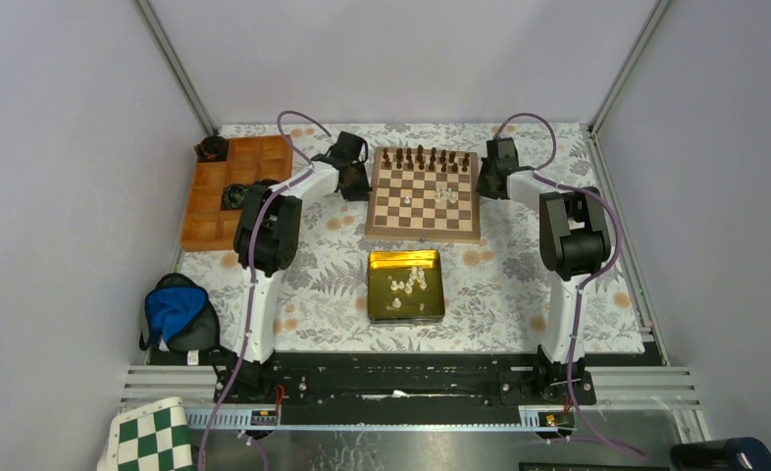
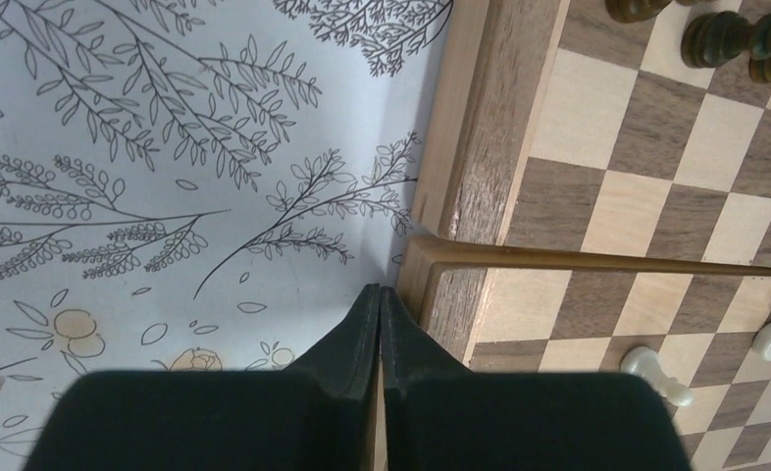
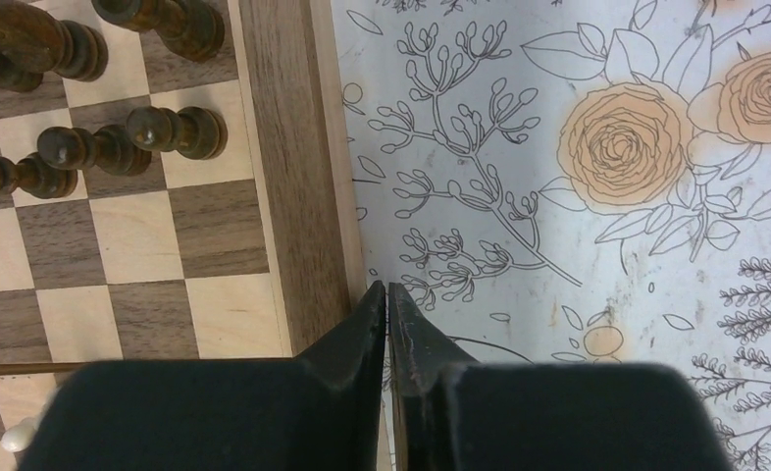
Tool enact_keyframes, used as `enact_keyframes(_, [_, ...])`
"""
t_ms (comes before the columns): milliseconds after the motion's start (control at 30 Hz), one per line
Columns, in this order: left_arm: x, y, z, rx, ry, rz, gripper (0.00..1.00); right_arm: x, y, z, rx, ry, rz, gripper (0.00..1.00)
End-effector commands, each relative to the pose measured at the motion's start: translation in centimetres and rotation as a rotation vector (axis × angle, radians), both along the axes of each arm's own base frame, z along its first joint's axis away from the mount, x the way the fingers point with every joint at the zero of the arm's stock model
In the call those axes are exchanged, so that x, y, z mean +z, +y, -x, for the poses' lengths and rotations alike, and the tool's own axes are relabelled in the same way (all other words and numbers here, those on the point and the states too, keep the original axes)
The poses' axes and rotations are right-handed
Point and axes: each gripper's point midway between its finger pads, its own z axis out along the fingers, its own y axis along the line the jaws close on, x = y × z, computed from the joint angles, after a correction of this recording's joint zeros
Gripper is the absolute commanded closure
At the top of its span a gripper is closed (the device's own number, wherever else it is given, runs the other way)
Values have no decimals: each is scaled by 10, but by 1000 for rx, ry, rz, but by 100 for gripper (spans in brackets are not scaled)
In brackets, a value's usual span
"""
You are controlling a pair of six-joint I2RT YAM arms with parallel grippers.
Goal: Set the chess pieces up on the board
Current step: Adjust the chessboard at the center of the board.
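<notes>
The wooden board (image 1: 424,224) lies at the back middle of the table. Dark pieces (image 1: 421,157) fill its far rows, and a few cream-white chess pieces (image 1: 447,191) stand on its right half. Several more white pieces (image 1: 413,281) lie in a gold tin (image 1: 406,312) in front of the board. My left gripper (image 1: 355,182) is at the board's left rim (image 2: 465,177), jaws shut (image 2: 380,292), nothing seen between them; white pieces (image 2: 656,373) stand nearby. My right gripper (image 1: 488,177) is shut (image 3: 386,289) beside the right rim (image 3: 293,196), near dark pieces (image 3: 176,132).
An orange compartment tray (image 1: 234,191) sits at the back left, close behind the left arm. A blue bag (image 1: 176,312) lies at the left front, and a green-and-white checkered mat (image 1: 151,437) is below the table's near edge. Grey walls enclose three sides.
</notes>
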Motion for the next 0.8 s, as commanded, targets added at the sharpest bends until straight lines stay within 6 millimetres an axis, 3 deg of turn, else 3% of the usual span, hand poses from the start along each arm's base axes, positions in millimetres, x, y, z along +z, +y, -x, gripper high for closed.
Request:
enact_keyframes(0, [-8, 6, 17, 5, 43, -30, 94, 9, 27, -12, 63, -31, -67, 90])
enact_keyframes(500, [-5, 23, 32, 29, 47, -55, 97, 7, 64, -16, 134, -23, -89, 90])
enact_keyframes(767, [0, 47, 35, 77, 37, -97, 97, 5, 81, -13, 161, -17, -93, 90])
